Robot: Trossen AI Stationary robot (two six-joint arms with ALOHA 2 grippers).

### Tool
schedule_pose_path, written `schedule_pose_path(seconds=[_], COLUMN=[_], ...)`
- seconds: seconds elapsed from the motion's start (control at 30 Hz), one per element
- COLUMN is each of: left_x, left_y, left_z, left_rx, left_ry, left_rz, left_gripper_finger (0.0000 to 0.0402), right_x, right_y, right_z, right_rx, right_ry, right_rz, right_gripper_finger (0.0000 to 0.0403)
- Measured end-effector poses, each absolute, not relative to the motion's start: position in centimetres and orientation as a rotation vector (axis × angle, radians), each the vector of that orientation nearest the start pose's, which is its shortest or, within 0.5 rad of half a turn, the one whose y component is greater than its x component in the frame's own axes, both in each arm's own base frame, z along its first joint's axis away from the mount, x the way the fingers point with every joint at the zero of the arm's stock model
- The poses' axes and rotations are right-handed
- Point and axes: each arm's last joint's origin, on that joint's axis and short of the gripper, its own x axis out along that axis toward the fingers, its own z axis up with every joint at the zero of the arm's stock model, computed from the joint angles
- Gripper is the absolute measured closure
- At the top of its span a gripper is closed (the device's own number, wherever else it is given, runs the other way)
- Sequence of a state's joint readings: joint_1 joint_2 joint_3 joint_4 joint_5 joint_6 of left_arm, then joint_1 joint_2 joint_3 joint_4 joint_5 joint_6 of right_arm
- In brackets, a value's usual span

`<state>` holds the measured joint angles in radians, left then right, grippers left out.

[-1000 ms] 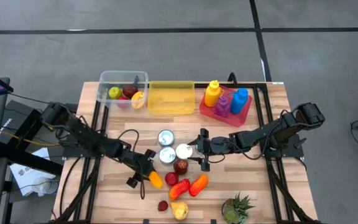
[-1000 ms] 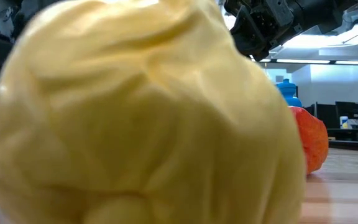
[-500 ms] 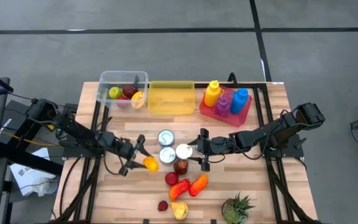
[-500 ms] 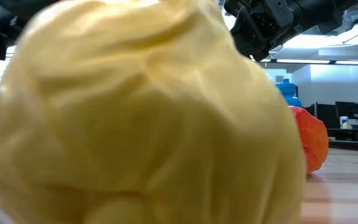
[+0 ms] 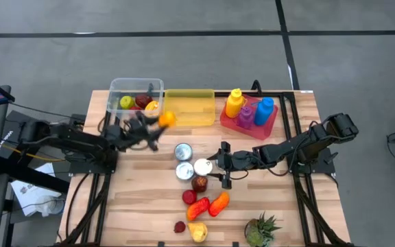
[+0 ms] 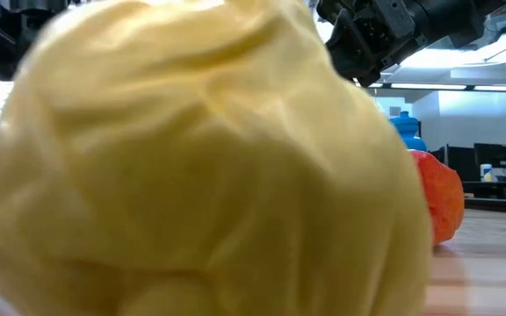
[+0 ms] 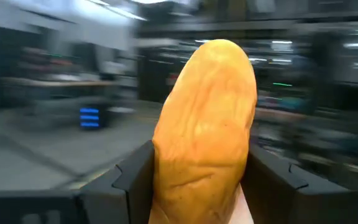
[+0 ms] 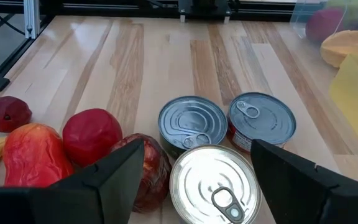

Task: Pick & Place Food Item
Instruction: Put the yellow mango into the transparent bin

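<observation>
My left gripper is shut on an orange, elongated food item, held in the air at the near right corner of the clear container, which holds several fruits. In the left wrist view the orange item fills the middle of the picture between the two fingers. My right gripper hangs open over three cans at the table's middle, touching nothing. More food lies near the front: a dark red fruit, red and orange pieces and a yellow item. My left gripper pinches the orange item's near end between its two fingers, one on each side. The fingers lie about level, pointing toward the table's right and far side. The item sticks out past the fingertips, lifted clear of the table.
A yellow container stands right of the clear one at the far edge. A red tray with bottles is at the far right, a small pineapple at the front right. The yellow item blocks most of the low view.
My left gripper has carried the orange item up off the table's near middle and toward the far edge, ending beside the clear container. It has tipped from pointing down to about level. The item stays in its hold. My right arm has kept still.
</observation>
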<state>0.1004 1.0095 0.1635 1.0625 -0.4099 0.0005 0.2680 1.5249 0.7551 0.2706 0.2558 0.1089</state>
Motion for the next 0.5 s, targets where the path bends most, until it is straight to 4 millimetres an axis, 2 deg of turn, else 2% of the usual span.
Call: schedule_pose_path(seconds=[0.17, 0.3, 0.5], left_x=[16.6, 16.8, 16.2], left_y=[5.5, 7.7, 11.1], left_z=[21.3, 22.1, 23.8], left_rx=[0.062, 0.139, 0.162], left_ry=[-0.171, 0.025, 0.288], left_rz=[0.789, 0.956, 1.112], left_gripper_finger=[0.0215, 0.0215, 0.0214], right_x=[30.1, 30.1, 30.1], right_y=[7.5, 7.5, 7.5], right_z=[19.4, 19.4, 19.4], right_rx=[-0.023, -0.024, -0.025], right_ry=[0.483, 0.483, 0.483], right_rz=[-0.014, -0.014, -0.012], right_gripper_finger=[0.0117, 0.0117, 0.0117])
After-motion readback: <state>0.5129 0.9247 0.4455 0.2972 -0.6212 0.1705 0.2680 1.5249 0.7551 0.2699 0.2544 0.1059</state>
